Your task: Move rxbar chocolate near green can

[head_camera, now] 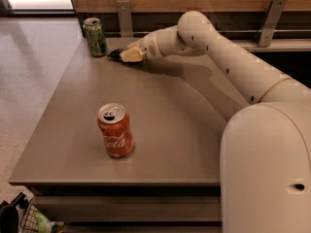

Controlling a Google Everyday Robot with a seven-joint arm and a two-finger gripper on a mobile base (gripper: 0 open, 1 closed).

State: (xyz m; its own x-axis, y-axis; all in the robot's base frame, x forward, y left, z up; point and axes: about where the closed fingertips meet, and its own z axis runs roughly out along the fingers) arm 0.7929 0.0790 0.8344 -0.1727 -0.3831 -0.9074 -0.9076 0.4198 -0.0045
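Most of the move looks done: the rxbar chocolate (115,54) lies just beside the green can (95,37), under the gripper (126,56). Whether it is gripped cannot be told, and letting go may be left.

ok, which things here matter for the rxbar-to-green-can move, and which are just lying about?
For the job:
- gripper, low over the table near its far left corner
- rxbar chocolate, dark, at the gripper's tip
- green can, upright, just left of the bar

Lying about:
- orange-red soda can, upright near the front edge
- basket on the floor
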